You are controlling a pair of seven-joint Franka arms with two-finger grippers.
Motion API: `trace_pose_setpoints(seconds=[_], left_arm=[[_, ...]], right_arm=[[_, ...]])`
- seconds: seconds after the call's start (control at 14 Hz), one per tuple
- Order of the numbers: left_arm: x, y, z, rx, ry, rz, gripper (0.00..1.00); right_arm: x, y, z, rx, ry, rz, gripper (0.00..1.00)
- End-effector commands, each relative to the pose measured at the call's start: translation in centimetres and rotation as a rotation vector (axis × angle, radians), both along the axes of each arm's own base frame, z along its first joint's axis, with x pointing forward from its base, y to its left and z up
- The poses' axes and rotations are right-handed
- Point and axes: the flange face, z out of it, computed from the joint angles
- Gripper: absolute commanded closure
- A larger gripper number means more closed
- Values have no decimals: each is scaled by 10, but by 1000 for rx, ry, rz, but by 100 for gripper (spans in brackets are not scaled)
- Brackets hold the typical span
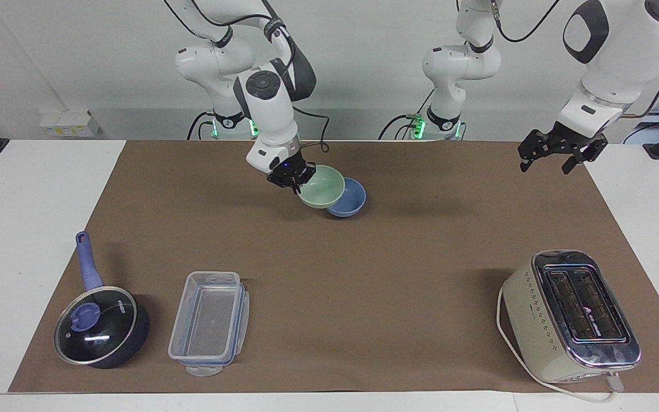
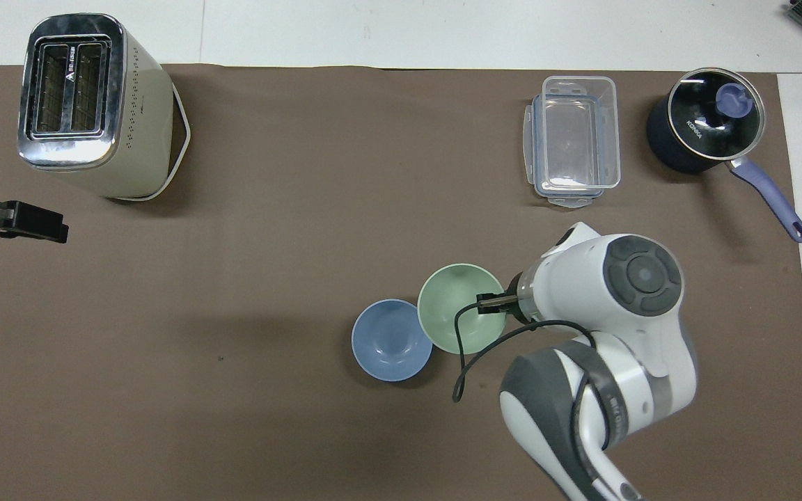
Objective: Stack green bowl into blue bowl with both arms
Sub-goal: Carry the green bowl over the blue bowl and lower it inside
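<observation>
Right jaws pinching the rim of the small pale mint-green bowl, carrying it tilted, overlapping the small periwinkle-blue bowl resting on the brown surface. Left jaws spread, waiting over the surface's edge. Risk: released off-centre, green bowl catching blue rim and tipping.

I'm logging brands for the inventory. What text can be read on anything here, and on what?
"KONKA": on the glass lid of the dark blue saucepan.
Toaster: a small logo and lettering between the slots, too small to read.
Green bowl, blue bowl, clear container: no text visible.
</observation>
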Motion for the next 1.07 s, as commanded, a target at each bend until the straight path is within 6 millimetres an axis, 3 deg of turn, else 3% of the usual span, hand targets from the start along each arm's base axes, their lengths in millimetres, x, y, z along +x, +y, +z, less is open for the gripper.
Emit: trace_pose_setpoints(seconds=[0.0, 0.07, 0.64, 0.86, 1.0], left_arm=[[-3, 2, 2, 12, 4, -2, 0], [-3, 2, 2, 12, 4, -2, 0], [-3, 2, 3, 12, 3, -2, 0], [-3, 3, 3, 12, 3, -1, 0], [-3, 2, 3, 12, 3, -2, 0]], right_arm=[[-4, 19, -12, 24, 3, -20, 100], [-8, 29, -14, 30, -7, -8, 100], [-13, 32, -45, 16, 16, -2, 100], [-18, 43, -54, 22, 6, 13, 96], [-18, 43, -56, 20, 10, 11, 88]])
